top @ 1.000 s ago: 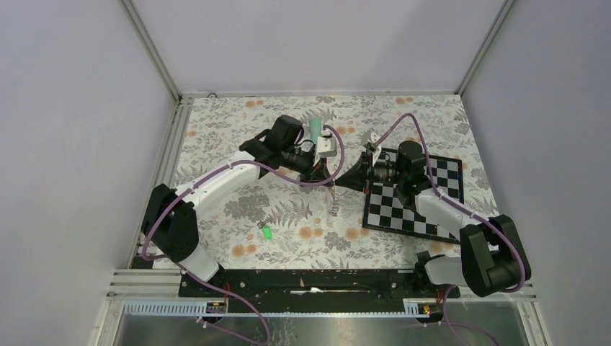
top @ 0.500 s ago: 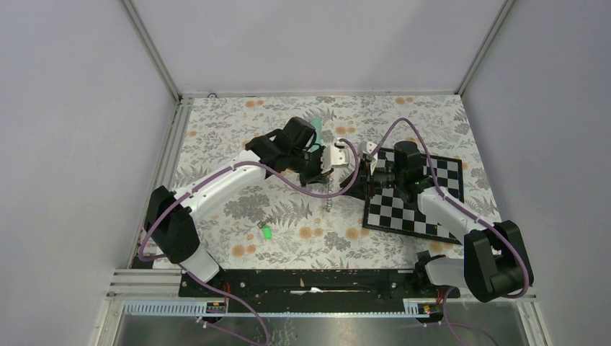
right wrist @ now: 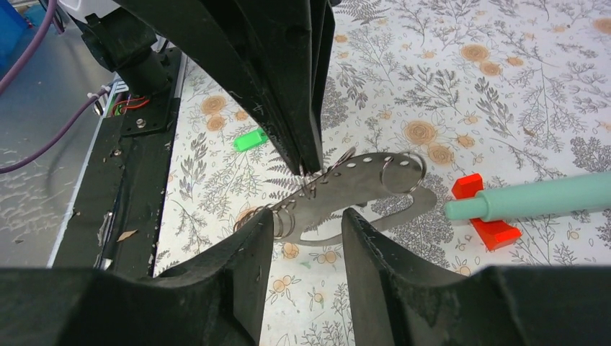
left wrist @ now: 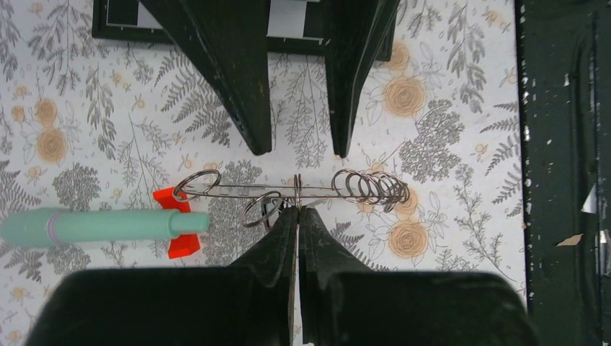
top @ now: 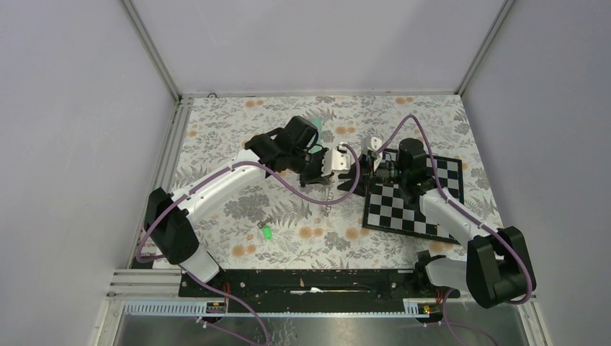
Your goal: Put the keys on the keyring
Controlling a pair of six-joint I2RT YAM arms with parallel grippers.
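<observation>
Two claws, both mine. Left claw (left wrist: 297,213): clenched on the keyring (right wrist: 360,180), pinching one long edge and holding it above the floral mat (top: 216,137). Right claw (right wrist: 308,220): spread open, grasping nothing, its tips just short of the keyring's ringed end. One green-headed key (top: 266,232): flat on the mat, well apart from the keyring. One teal stick (right wrist: 533,196): lying nearby.

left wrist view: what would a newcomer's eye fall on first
The keyring, held above the floral mat at centre by the left gripper, its jaws shut on it. The right gripper faces it from the top, jaws open. At left is the teal stick with its red base.
</observation>
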